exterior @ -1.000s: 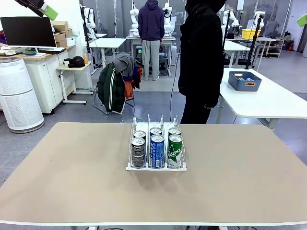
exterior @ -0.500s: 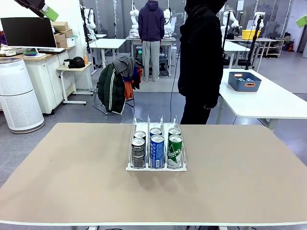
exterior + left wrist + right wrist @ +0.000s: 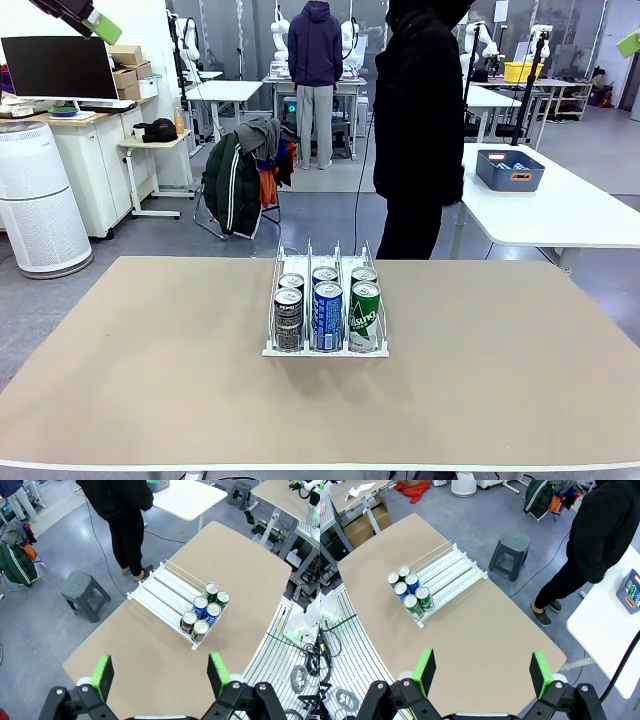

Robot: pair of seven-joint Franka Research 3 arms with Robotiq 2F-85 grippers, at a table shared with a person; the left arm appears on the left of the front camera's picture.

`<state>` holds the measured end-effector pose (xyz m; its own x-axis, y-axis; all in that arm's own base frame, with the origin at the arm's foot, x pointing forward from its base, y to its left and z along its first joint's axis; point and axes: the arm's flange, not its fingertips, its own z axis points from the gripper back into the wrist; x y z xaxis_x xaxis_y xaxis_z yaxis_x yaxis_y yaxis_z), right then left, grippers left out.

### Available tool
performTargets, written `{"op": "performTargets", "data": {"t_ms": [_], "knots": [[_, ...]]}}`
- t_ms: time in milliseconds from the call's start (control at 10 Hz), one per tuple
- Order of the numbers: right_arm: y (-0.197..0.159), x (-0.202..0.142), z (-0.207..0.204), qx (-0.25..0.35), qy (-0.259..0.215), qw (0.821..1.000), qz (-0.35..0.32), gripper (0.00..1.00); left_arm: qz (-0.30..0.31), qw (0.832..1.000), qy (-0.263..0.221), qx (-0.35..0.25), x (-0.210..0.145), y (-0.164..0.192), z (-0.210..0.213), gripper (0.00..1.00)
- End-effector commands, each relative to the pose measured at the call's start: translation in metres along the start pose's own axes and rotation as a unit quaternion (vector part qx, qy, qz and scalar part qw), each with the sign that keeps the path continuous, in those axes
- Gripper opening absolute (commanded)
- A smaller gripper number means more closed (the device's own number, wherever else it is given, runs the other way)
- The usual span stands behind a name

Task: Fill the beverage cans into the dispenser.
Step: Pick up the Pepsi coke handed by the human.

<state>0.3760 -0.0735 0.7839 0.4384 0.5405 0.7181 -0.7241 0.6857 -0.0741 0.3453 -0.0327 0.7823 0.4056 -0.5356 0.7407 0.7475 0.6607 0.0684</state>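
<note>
Beige table (image 3: 150,360), with the dispenser (image 3: 309,258) at its middle, lanes running from near to far. Six beverage cans (image 3: 327,315) upright inside it, two to a lane, packed at the near end: black and silver in the left lane, blue in the middle, green in the right. Far stretch of each lane bare.

Left gripper (image 3: 160,676) raised high at the left, jaws spread wide, nothing between the green pads. Right gripper (image 3: 482,674) likewise high at the right, fully spread and empty.

Person (image 3: 420,120) standing just beyond the far edge, hands hidden against dark clothing. Blue tub (image 3: 510,168) on the white side table at far right, contents too small to tell.

Judged a pause between loads, or the filling near its end: every can on the table already racked, yet room left behind each pair. Next move likely calls for a fresh can, handed over or set down within reach. Then a descent with jaws wide, a grasp around the can's body, and an upright release into the far end of a lane.
</note>
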Motion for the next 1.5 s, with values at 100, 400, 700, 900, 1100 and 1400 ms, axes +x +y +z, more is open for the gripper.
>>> {"op": "performTargets", "data": {"t_ms": [100,400,700,900,1100,1400], "knots": [[0.0011,-0.0003,-0.0009,0.004,-0.005,1.0,0.001,1.0,0.0,1.0,-0.002,0.001,-0.001,-0.0008,0.0001,1.0],[0.0011,-0.0003,-0.0009,0.004,-0.005,1.0,0.001,1.0,0.0,1.0,-0.002,0.001,-0.001,-0.0008,0.0001,1.0],[0.0011,-0.0003,-0.0009,0.004,-0.005,1.0,0.001,1.0,0.0,1.0,-0.002,0.001,-0.001,-0.0008,0.0001,1.0],[0.0011,-0.0003,-0.0009,0.004,-0.005,1.0,0.001,1.0,0.0,1.0,-0.002,0.001,-0.001,-0.0008,0.0001,1.0],[0.0011,-0.0003,-0.0009,0.004,-0.005,1.0,0.001,1.0,0.0,1.0,-0.002,0.001,-0.001,-0.0008,0.0001,1.0],[0.0011,-0.0003,-0.0009,0.004,-0.005,1.0,0.001,1.0,0.0,1.0,-0.002,0.001,-0.001,-0.0008,0.0001,1.0]]}}
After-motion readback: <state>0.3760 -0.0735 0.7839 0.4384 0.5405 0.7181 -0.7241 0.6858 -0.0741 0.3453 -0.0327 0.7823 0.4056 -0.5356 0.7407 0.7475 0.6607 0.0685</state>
